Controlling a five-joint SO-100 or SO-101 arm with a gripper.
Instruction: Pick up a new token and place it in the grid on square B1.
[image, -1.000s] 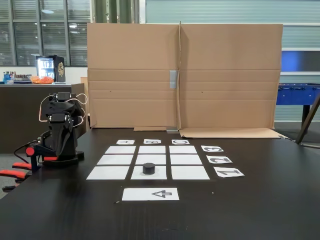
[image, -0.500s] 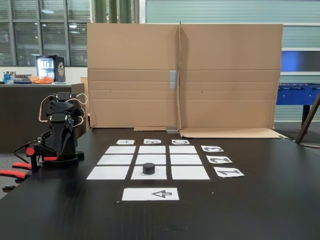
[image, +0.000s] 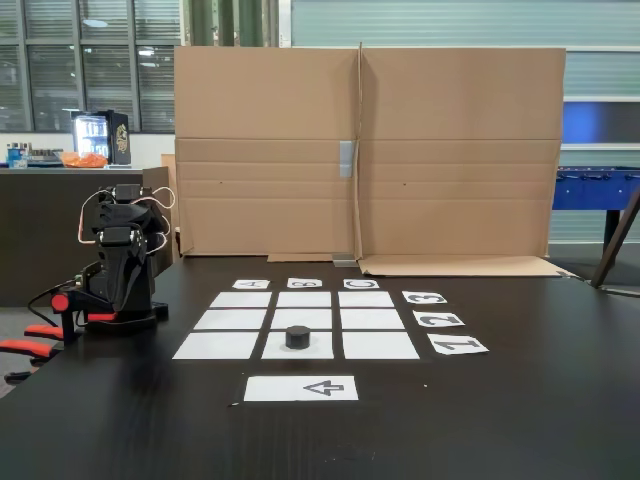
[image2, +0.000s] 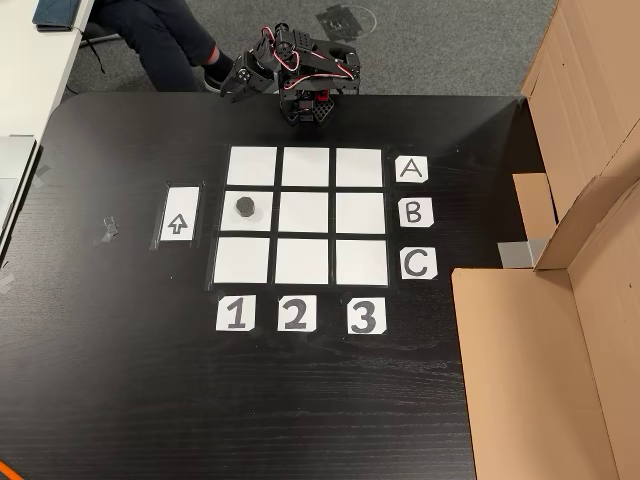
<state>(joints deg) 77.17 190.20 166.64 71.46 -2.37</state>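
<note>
In the other view the token (image2: 245, 207) sits on square B1 (image2: 250, 222) of the grid (image2: 307, 261), left of centre frame, well below the folded arm's gripper (image2: 232, 84) at the top, whose jaws I cannot tell open or closed.

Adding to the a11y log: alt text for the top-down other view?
A black token sits on square B1 of a three-by-three white paper grid on a dark table. The folded black robot arm rests beyond row A, apart from the token.
</note>
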